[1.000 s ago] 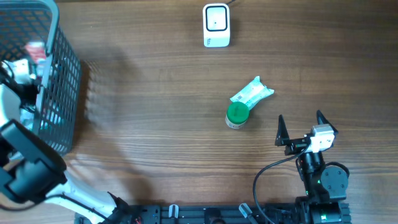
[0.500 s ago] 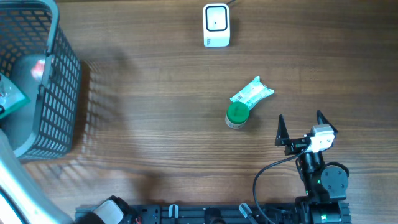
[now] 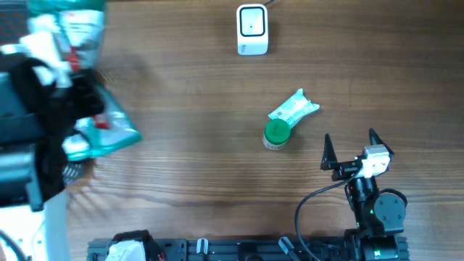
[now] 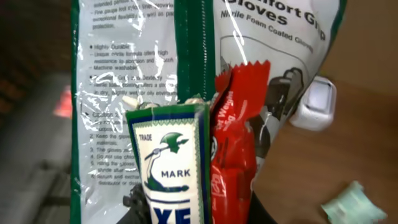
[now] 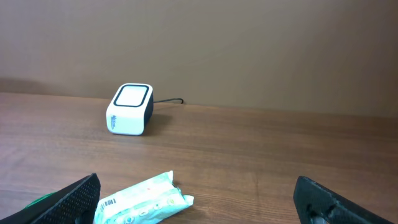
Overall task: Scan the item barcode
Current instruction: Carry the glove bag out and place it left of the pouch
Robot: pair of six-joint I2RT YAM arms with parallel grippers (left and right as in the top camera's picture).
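Green-edged clear plastic fills the left wrist view. We identify it as a glove packet (image 4: 124,74), with a red sachet (image 4: 233,143) and a green-and-white carton (image 4: 171,162) pressed against its front. We treat these three as one bundle, the item to be scanned. The left pincer (image 3: 81,98) is clenched on this bundle and holds it raised over the worktop (image 3: 188,159) at the upper left of the overhead frame. Packaging hides the contact faces, so we cannot tell which of the three pieces takes the clamping load.

The scanner (image 3: 252,30) stands at the top centre of the overhead frame, well apart from the bundle, with its window on the upper face. In the left wrist view it appears at the right edge, beyond the glove packet. We judge that the bundle is held aloft so it can be carried across and presented over that window. No barcode is legible on the faces we see, so the printed side may need turning toward the scanner.

A wipes packet (image 3: 293,109) and a green-lidded jar (image 3: 276,133) lie touching each other at centre right, between the scanner and the right pincer (image 3: 351,138). The right pincer is released, jaws wide, at the lower right, clear of the likely transfer path. We judge the task to be at its carry step, with the scan not yet done.
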